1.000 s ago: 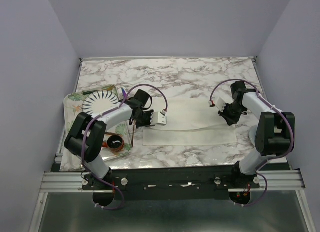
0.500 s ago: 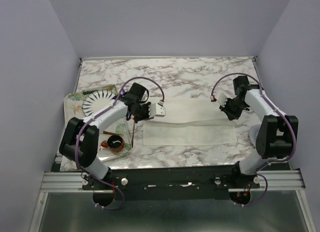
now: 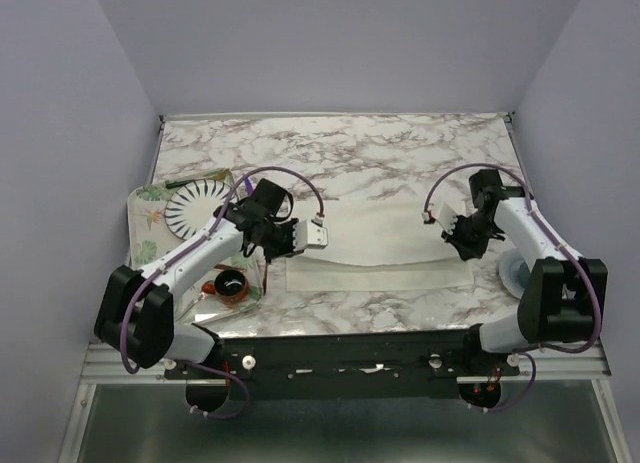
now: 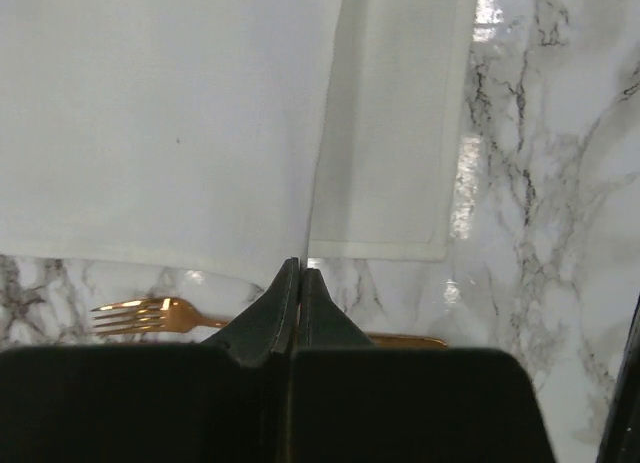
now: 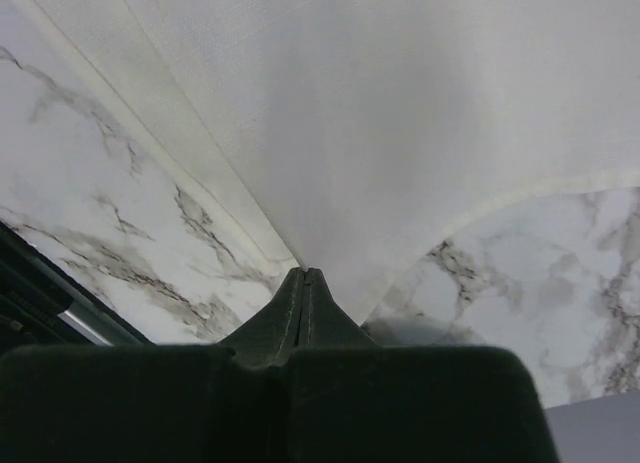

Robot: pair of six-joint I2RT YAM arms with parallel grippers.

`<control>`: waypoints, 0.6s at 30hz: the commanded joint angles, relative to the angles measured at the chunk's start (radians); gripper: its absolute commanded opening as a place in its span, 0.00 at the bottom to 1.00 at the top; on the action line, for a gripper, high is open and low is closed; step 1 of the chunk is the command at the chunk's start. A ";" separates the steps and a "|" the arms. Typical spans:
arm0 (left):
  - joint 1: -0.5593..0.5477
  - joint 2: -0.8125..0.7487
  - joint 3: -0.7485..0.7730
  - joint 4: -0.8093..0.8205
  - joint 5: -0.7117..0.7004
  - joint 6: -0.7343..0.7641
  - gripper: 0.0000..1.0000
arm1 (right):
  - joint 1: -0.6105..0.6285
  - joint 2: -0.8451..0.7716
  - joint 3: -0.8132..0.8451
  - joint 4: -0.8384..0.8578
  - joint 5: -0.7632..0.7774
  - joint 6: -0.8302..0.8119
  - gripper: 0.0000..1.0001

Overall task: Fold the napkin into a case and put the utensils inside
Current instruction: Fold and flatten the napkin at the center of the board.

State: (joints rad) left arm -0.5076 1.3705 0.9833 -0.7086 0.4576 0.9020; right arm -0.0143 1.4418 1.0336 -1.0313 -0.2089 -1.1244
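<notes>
The cream napkin (image 3: 380, 245) lies across the middle of the marble table, its upper layer raised over a lower strip (image 3: 380, 280) near the front. My left gripper (image 3: 287, 245) is shut on the napkin's left edge (image 4: 200, 133), with its jaws pressed together on the cloth (image 4: 302, 268). At the other end my right gripper (image 3: 465, 245) is shut on a napkin corner (image 5: 305, 273), and the cloth (image 5: 380, 123) hangs taut beyond it. A copper-gold fork (image 4: 150, 313) rests on the marble just under the left jaws. A purple-blue utensil is visible by the tray's right edge.
A floral tray (image 3: 145, 223) at the left holds a white plate with black radial stripes (image 3: 195, 205). A dark round dish (image 3: 232, 283) sits near its front. A pale round object (image 3: 515, 273) lies on the table beside the right arm.
The left gripper has closed on the napkin's left edge. Both grippers have risen, lifting the held layer of cloth over the lower strip.
</notes>
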 commanded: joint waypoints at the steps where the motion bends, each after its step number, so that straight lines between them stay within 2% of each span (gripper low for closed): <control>1: -0.048 0.010 -0.100 0.026 0.021 -0.106 0.00 | 0.002 0.028 -0.085 0.048 0.012 -0.012 0.01; 8: -0.062 0.087 -0.181 0.129 -0.045 -0.173 0.00 | 0.002 0.107 -0.130 0.129 0.040 0.014 0.01; 14: -0.062 0.127 -0.158 0.146 -0.062 -0.198 0.00 | 0.002 0.118 -0.103 0.131 0.054 0.017 0.01; 18: -0.062 0.101 -0.094 0.092 -0.056 -0.189 0.00 | 0.002 0.089 -0.029 0.051 0.028 0.018 0.01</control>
State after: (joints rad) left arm -0.5663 1.4910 0.8230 -0.5873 0.4225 0.7208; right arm -0.0139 1.5581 0.9237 -0.9287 -0.1875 -1.1145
